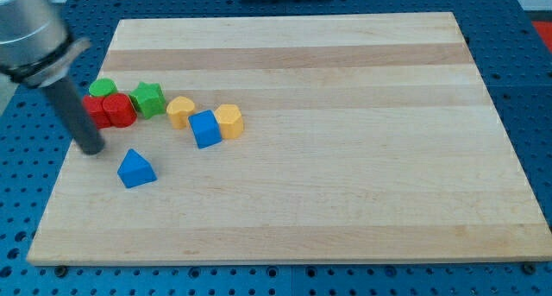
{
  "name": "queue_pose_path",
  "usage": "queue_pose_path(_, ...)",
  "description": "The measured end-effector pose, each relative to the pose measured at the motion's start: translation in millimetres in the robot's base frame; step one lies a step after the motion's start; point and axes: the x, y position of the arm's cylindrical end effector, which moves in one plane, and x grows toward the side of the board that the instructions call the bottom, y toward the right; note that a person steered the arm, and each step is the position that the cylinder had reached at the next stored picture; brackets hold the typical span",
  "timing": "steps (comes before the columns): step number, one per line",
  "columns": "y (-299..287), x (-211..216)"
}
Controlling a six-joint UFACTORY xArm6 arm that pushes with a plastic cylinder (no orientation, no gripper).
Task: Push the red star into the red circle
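Note:
Two red blocks sit side by side and touching near the board's left edge. The right one (119, 110) has a smooth, rounded outline. The left one (93, 107) is partly hidden behind my rod. The left one is the star and the right one the circle. My tip (91, 149) rests on the board just below the left red block, at the view's left, and is apart from the blue triangle (136, 168) to its lower right.
A green round block (103, 89) sits above the red pair and a green star (148, 98) sits to their right. Further right are a yellow heart (179, 111), a blue cube (205, 129) and a yellow hexagon (228, 121). The wooden board's left edge (60, 175) is close to the tip.

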Motion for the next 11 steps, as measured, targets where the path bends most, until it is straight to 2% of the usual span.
queue_pose_path(1,-22.7,1.5)
queue_pose_path(3,-22.7,-1.3)
queue_pose_path(6,-22.7,-45.5)
queue_pose_path(8,-22.2,-96.1)
queue_pose_path(9,-22.2,-108.1)
queue_pose_path(11,30.6,-81.0)
